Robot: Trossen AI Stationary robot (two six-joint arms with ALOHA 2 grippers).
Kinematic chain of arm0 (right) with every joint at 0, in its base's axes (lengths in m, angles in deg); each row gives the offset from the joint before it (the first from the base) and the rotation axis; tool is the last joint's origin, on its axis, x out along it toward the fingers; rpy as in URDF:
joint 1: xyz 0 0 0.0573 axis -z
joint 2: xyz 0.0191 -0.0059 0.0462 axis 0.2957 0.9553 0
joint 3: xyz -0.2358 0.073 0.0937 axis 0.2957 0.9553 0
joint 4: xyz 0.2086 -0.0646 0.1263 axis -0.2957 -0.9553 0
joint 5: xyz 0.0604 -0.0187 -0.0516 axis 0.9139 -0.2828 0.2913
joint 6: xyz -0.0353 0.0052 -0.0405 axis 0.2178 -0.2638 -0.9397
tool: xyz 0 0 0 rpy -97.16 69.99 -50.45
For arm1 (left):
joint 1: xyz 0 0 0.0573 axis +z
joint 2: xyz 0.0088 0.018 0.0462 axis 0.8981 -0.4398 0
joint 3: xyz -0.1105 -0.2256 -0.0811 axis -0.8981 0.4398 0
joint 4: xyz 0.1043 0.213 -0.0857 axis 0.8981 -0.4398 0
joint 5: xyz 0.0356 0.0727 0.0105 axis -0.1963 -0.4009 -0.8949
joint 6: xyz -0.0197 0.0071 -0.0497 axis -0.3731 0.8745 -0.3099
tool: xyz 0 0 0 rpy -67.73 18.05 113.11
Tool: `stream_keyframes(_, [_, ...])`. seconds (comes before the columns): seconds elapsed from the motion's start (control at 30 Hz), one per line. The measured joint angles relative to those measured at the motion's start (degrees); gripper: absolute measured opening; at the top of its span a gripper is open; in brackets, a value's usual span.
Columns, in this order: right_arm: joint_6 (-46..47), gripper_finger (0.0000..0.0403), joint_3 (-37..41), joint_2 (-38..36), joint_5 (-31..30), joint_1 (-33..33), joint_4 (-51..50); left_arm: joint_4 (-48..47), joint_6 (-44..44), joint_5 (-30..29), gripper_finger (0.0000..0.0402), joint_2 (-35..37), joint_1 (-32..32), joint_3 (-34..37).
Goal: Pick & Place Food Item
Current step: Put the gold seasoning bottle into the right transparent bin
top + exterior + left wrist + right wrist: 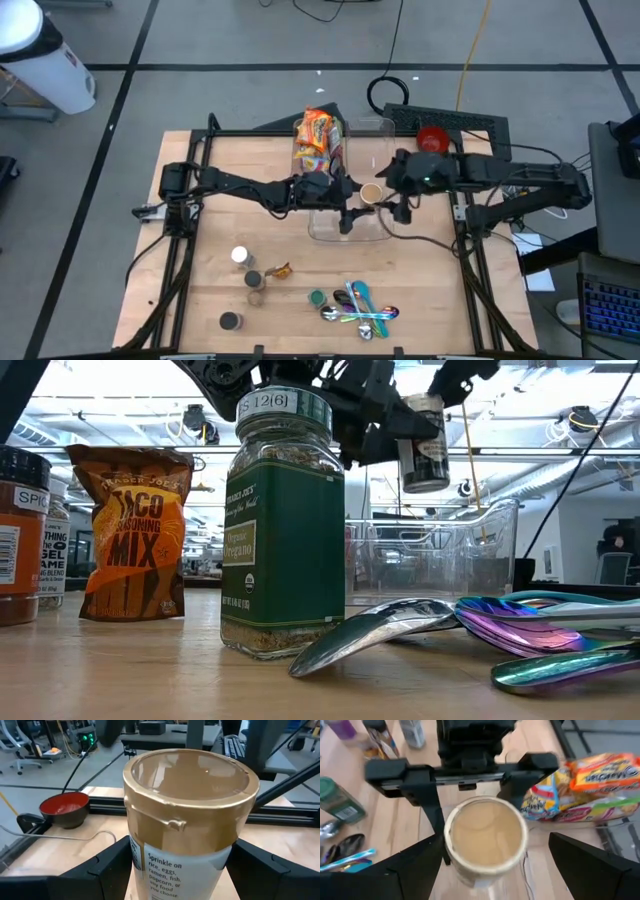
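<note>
A spice jar with a gold lid (pixel 371 192) hangs upright in the air over a clear plastic bin (pixel 372 130); in the low view the jar (pixel 425 445) is well above the table. My left gripper (pixel 180 865) reaches in from the table's left and is shut on the jar. My right gripper (pixel 490 865) comes from the right and is wide open, with one finger on either side of the same jar; I see no touch. Noodle packets (pixel 315 140) lie in the bin's far left part. My left gripper pinches the jar's white-labelled body (pixel 137 857) just below the gold lid between its two fingers (pixel 107 865), one on each side. The fingers come at it from the table's left, slanting down. The jar is upright, lid up, lifted clear above the bin.
A red bowl (pixel 432 137) sits at the far right. Near the front edge are an oregano jar (pixel 285 520), a taco mix packet (pixel 130 530), several small spice jars (pixel 240 256) and shiny spoons (pixel 360 310).
</note>
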Motion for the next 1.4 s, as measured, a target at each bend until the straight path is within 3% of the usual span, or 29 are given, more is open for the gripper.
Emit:
stream_keyframes(0.33, [-1.36,0.0347,-1.04,5.63,2.79,0.51,-0.25,-0.45,0.05,0.06,0.0278,0.00,-0.07,0.00])
stream_keyframes(0.6, [0.04,0.0265,-1.04,4.18,2.99,0.46,-0.19,-0.23,0.20,-0.08,0.0278,0.02,-0.01,-0.02])
stream_keyframes(0.73, [-0.10,0.0265,-1.04,3.88,2.97,0.46,0.07,-0.49,0.20,-0.95,0.0278,0.07,-0.02,-0.07])
stream_keyframes(0.97, [-0.27,0.0265,-1.02,0.95,-0.36,0.52,0.62,-10.77,1.35,-1.42,0.0386,4.12,0.59,-0.02])
stream_keyframes(1.17, [-0.29,0.0265,-1.02,-3.93,-2.47,1.50,0.79,-16.74,0.64,-0.12,0.0347,10.23,2.05,0.75])
stream_keyframes(1.4, [-2.94,0.0265,-0.91,-4.88,-4.81,8.72,1.56,-3.40,-0.51,1.61,0.0312,18.95,5.53,14.03])
